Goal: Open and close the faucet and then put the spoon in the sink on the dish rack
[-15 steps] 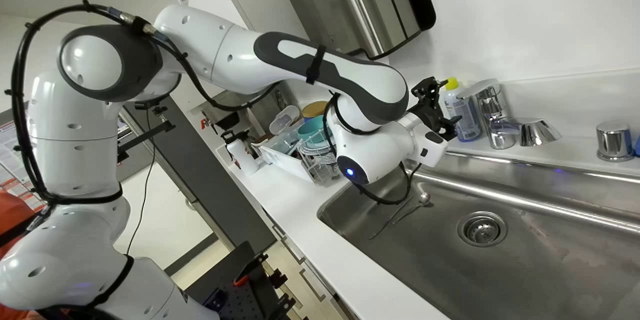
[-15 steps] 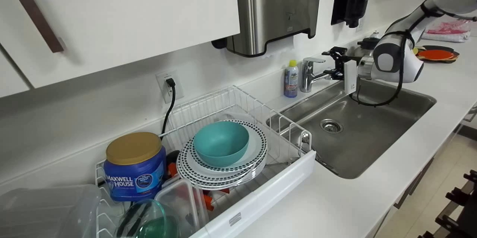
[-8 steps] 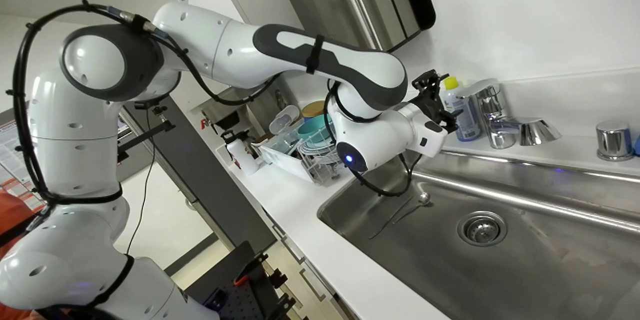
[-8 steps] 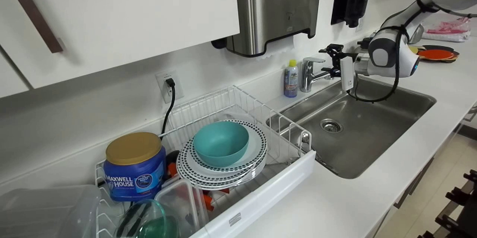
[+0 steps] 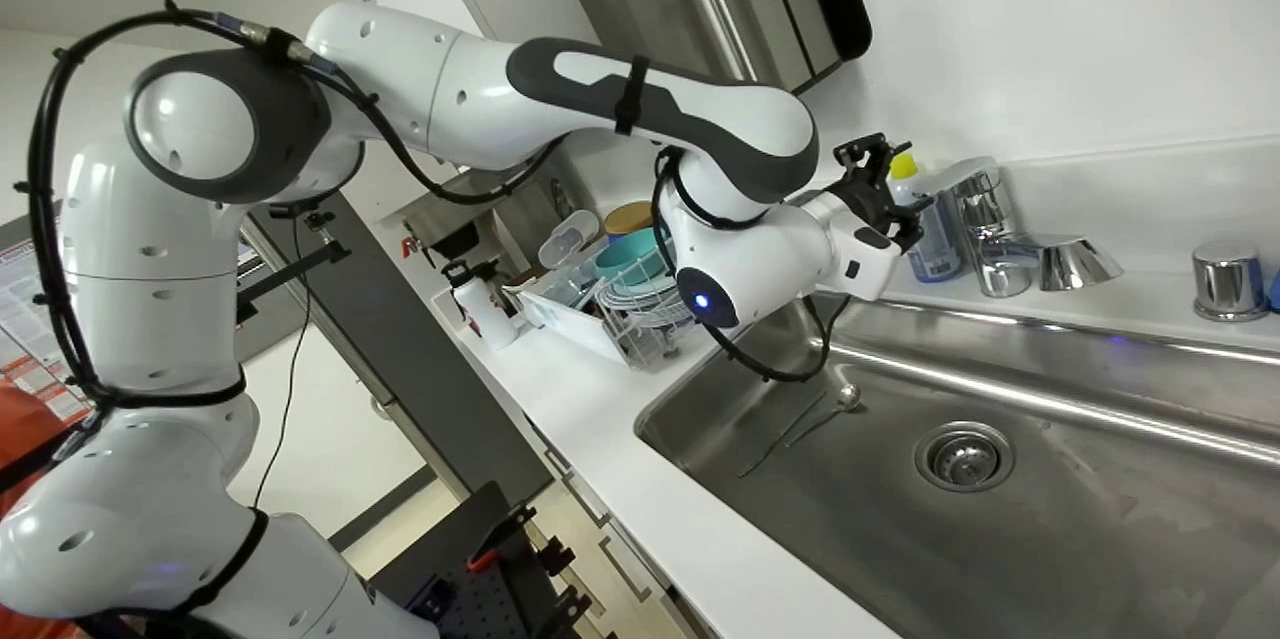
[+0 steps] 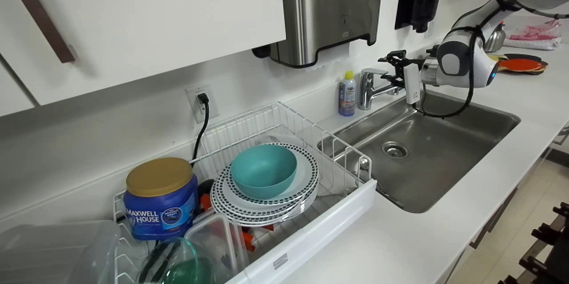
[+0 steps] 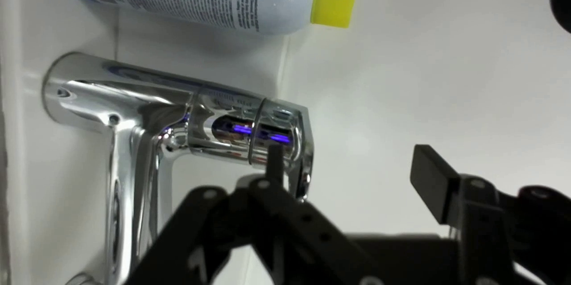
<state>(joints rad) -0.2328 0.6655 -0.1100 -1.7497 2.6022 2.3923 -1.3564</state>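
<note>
1 upright chrome faucet (image 7: pixel 200 124) beside steel sink (image 5: pixel 1000 559), spoon (image 5: pixel 848 398) inside, wire dish rack (image 6: pixel 311 240) alongside

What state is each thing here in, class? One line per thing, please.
Gripper: open
Faucet: no water seen running
Spoon: lying in the sink
Dish rack: loaded
Bottle: upright, cap on
Bowl: upright, on stacked plates
Coffee tub: upright, lid on
Plug: in the socket
Cupboard: shut

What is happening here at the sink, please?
A robot arm holds its gripper open near the faucet; whether the two touch is unclear, and nothing looks gripped. A spoon lies in the sink, not yet on the dish rack, where a teal bowl sits on patterned plates.
</note>
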